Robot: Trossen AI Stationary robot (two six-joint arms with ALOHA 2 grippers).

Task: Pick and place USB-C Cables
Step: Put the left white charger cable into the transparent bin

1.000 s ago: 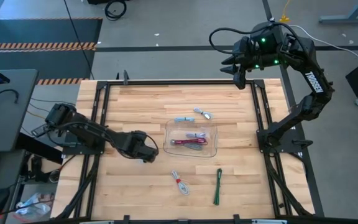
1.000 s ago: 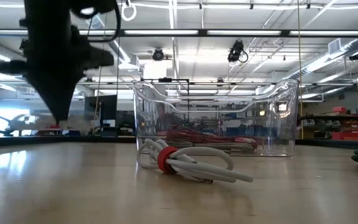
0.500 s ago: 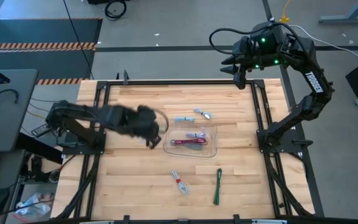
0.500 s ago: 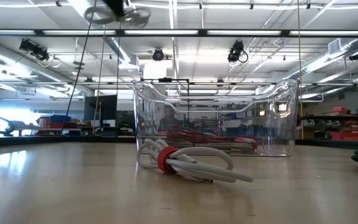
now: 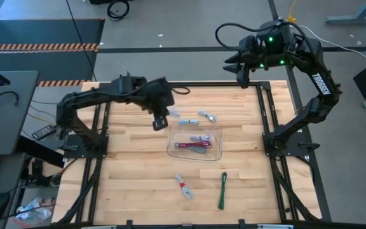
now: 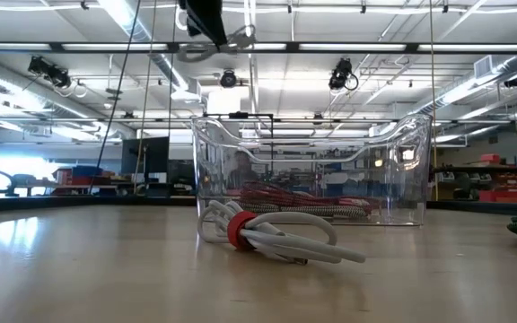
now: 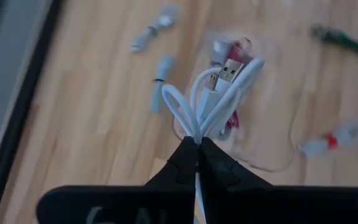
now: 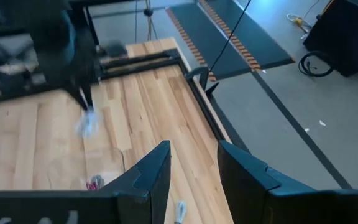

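Note:
My left gripper point(image 5: 160, 121) hangs above the table just left of the clear tray point(image 5: 216, 152), shut on a white cable bundle point(image 7: 219, 87). In the tray lie a dark red cable point(image 5: 192, 146) and a small silver one point(image 5: 200, 138). On the bare wood lie a grey-blue cable point(image 5: 186, 121) and a silver cable point(image 5: 207, 116) beyond the tray, with a white cable with a red tie point(image 5: 184, 186) and a green cable point(image 5: 223, 190) on the near side. My right gripper point(image 8: 193, 165) is open, raised beyond the table's far right corner. My left gripper pinches the white cable bundle by its middle between its two fingers point(image 7: 182, 162), several strands together. The fingers point down from above. The bundle is lifted clear of the table and hangs below the fingertips, its plug ends point(image 7: 225, 70) lowest.
The tray point(image 6: 312, 170) stands near the table's middle. The white cable with the red tie point(image 6: 267, 235) lies in front of it. Bare wood point(image 5: 132, 172) stretches across the table's left half and near left. Black frame rails point(image 5: 103, 102) border the table.
My left gripper has risen from low over the table's left middle and swung toward the far edge and the tray. The white bundle, held shut throughout as far as shows, now hangs well above the wood.

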